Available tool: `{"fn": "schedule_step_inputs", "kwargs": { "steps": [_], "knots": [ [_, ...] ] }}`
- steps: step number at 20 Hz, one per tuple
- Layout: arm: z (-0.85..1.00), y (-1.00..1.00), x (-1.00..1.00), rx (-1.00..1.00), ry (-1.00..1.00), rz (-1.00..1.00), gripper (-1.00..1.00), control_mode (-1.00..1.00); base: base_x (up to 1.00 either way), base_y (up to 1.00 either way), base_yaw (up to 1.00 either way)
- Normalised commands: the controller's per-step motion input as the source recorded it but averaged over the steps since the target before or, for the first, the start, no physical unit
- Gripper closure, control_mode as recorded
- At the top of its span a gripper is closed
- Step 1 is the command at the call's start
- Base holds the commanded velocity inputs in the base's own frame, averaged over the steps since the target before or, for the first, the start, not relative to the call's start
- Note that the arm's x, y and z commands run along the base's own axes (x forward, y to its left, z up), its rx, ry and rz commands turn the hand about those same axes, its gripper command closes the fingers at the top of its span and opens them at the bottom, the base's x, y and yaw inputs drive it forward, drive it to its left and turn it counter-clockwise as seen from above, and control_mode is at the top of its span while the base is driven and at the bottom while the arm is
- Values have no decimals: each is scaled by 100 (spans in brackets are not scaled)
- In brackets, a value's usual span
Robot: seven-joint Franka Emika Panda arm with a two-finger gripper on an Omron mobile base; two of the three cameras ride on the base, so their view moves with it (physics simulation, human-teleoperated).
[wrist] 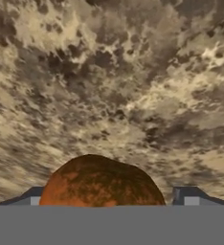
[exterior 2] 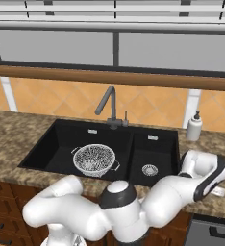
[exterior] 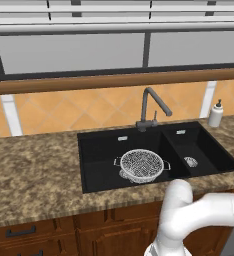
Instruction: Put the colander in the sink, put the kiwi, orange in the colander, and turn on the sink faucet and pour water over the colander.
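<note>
Two finger tips (wrist: 190, 198) of the end effector (wrist: 109, 201) stand spread either side of the orange (wrist: 102, 184) on the speckled surface (wrist: 133, 86), right of the sink (exterior 2: 52, 144). Colander (exterior: 141, 165) already in the wide basin. Centre, then close gently; round fruit rolls.

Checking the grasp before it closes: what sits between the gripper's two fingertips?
In the hand view, a rounded orange-brown fruit on the speckled counter sits between the open fingertips.

A home kitchen: a black double-basin sink (exterior: 104, 160) set in a speckled granite counter (exterior: 34, 170), a window (exterior: 114, 50) and orange wall tiles (exterior: 89, 110) behind it, wooden cabinets (exterior: 89, 230) below.
</note>
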Motion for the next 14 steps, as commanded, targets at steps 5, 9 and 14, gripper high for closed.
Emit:
{"fn": "schedule_step_inputs", "kwargs": {
  "steps": [5, 9, 14],
  "knots": [
    [13, -42, -10, 26, 24, 3, 100, -100, 0, 0, 0],
    [54, -14, -21, 21, 24, 3, 100, -100, 0, 0, 0],
    [82, -5, -42, 15, 17, 9, 100, -100, 0, 0, 0]
  ]
}}
